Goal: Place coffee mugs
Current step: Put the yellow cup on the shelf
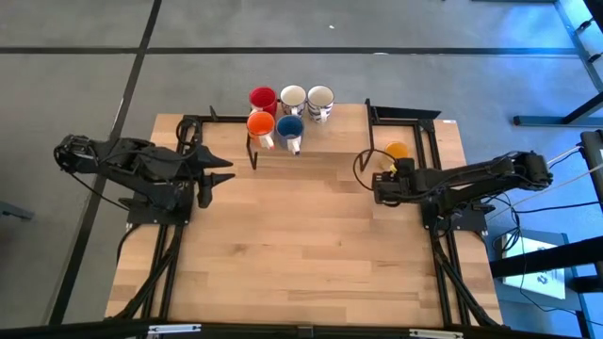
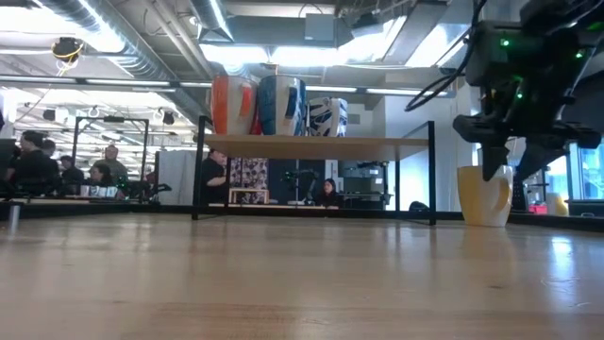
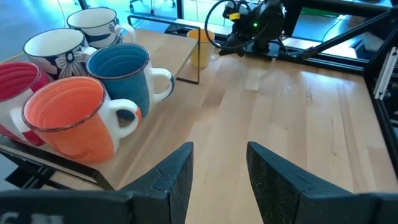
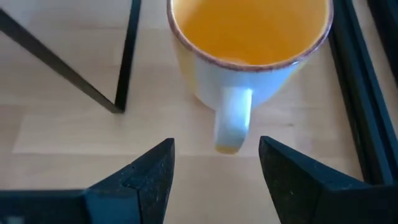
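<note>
The yellow-orange mug (image 4: 249,43) stands upright on the table near its right far corner (image 1: 397,151), its handle (image 4: 233,118) pointing at my right gripper (image 4: 214,165). That gripper is open, with a finger on either side of the handle and touching nothing; it hangs just on the handle side of the mug (image 2: 486,195). Five mugs stand on a raised wooden shelf (image 1: 330,132): red (image 1: 262,97), two patterned white (image 1: 293,96) (image 1: 320,99), orange-red (image 1: 261,124) and blue (image 1: 289,128). My left gripper (image 1: 221,179) waits open over the table's left side.
The shelf's black metal legs (image 4: 121,68) stand close beside the yellow-orange mug. A black frame rail (image 4: 354,81) runs along its other side. Bare wooden tabletop (image 1: 301,235) stretches toward the near edge. People sit in the room beyond (image 2: 38,165).
</note>
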Robot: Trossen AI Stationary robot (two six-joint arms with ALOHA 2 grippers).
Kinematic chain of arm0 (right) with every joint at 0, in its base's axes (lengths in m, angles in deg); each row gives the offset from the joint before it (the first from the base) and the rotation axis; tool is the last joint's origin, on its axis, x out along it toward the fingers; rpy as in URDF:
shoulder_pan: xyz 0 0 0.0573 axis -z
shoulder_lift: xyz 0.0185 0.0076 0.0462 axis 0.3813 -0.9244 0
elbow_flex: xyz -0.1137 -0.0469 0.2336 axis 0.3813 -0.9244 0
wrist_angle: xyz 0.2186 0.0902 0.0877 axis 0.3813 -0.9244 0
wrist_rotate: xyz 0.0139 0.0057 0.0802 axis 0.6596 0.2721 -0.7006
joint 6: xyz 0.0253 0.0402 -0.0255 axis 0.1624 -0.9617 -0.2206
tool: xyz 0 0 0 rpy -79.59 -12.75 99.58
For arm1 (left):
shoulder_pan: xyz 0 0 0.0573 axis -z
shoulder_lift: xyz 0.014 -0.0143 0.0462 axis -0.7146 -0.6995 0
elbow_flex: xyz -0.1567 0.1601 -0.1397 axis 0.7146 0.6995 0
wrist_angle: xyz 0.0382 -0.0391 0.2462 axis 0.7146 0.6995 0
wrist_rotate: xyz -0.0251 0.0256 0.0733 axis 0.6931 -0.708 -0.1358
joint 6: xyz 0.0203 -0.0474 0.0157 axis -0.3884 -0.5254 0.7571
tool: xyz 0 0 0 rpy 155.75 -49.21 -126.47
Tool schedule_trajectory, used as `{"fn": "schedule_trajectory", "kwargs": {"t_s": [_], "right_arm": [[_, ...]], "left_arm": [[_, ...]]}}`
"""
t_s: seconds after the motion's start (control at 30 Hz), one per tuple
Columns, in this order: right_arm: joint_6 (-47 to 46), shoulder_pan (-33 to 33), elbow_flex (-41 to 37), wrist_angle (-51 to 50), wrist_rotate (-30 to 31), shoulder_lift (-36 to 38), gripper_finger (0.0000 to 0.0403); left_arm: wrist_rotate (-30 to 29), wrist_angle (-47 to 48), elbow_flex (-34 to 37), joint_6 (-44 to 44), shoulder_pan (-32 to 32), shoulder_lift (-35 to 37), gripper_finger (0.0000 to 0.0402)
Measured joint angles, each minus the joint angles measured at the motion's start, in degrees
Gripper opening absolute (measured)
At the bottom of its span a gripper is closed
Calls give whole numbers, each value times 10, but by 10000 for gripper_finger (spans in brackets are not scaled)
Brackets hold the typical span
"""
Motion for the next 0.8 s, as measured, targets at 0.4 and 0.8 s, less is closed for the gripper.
{"fn": "schedule_trajectory", "kwargs": {"t_s": [0.4, 0.8], "right_arm": [[13, 9, -30, 21, 30, -3, 136], [33, 9, -50, 44, 29, -3, 34]], "left_arm": [[0, 0, 0, -1, 0, 0, 144], [0, 0, 0, -2, 0, 0, 144]]}}
